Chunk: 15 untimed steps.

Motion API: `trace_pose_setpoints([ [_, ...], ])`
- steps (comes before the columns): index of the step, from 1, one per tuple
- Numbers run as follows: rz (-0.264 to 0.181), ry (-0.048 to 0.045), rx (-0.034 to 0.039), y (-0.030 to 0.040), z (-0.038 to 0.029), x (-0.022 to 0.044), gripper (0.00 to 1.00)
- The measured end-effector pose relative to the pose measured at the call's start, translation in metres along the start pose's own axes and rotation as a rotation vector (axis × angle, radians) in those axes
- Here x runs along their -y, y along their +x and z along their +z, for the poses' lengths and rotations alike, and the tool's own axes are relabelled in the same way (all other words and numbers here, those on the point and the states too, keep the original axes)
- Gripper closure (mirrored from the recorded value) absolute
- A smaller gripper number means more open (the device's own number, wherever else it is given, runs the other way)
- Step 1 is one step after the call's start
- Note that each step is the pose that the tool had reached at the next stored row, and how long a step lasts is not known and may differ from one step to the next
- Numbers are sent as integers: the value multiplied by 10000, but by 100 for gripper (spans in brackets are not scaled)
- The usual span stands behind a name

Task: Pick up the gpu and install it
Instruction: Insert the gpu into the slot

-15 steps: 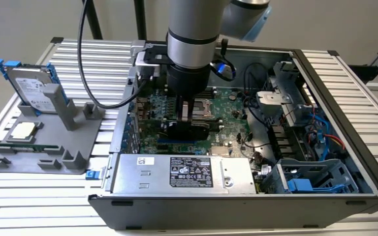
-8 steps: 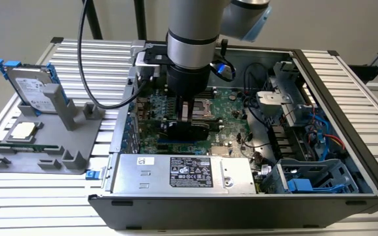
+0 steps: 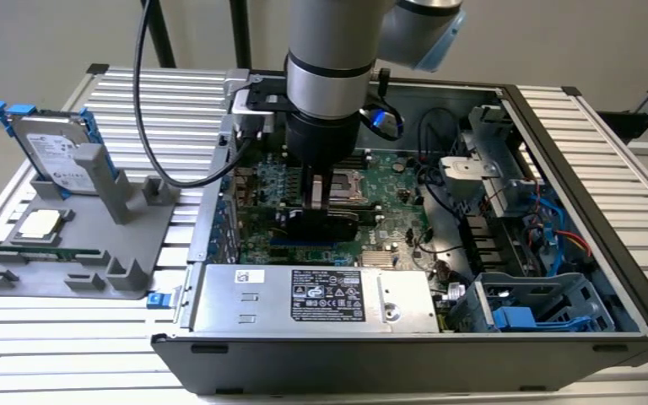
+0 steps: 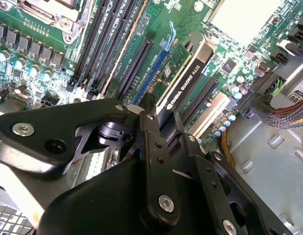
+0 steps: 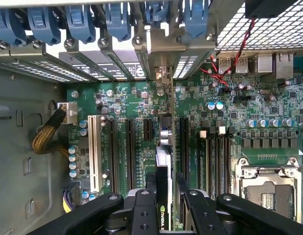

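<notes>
Green motherboard (image 3: 386, 181) lies flat in the open computer case (image 3: 594, 211), and the arm (image 3: 330, 76) reaches straight down into it. Gripper (image 3: 321, 202) fingers are clamped on the gpu (image 3: 324, 226) — the card stands on edge over the expansion slots, held by its top edge. In the second wrist view the card (image 4: 188, 81) sits between a black slot (image 4: 136, 66) and another black slot (image 4: 200, 100), its lower edge down among them beside a blue slot (image 4: 153, 71); whether it is fully seated I cannot tell. In the first wrist view the card (image 5: 163, 161) runs toward the rear bracket row with blue clips (image 5: 117, 22), a white slot (image 5: 94, 152) off to one side.

Around it: bare processor socket (image 5: 266, 188), braided cable bundle (image 5: 46, 137), silver power supply (image 3: 313, 295) along the case's near wall, blue drive cage (image 3: 549, 308). Outside the case, on the exterior view's left, a grey holder (image 3: 77, 240) stands on the slatted table (image 3: 31, 337) — a hard drive (image 3: 54, 152) with blue rails upright in it, a processor chip (image 3: 40, 224) and a memory stick (image 3: 37, 251) lying on it.
</notes>
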<state>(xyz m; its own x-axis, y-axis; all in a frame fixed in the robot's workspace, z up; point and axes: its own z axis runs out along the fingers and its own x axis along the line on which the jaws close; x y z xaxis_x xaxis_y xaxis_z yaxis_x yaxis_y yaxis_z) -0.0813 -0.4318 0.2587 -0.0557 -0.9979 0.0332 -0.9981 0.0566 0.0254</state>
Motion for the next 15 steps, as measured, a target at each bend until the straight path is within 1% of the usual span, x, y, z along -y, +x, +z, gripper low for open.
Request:
trace_pose_setpoints([
  [5,-9,2,1,0,1,-1,100],
  [11,-11,2,3,1,4,-26,100],
  [15,-12,1,-3,2,28,-29,100],
])
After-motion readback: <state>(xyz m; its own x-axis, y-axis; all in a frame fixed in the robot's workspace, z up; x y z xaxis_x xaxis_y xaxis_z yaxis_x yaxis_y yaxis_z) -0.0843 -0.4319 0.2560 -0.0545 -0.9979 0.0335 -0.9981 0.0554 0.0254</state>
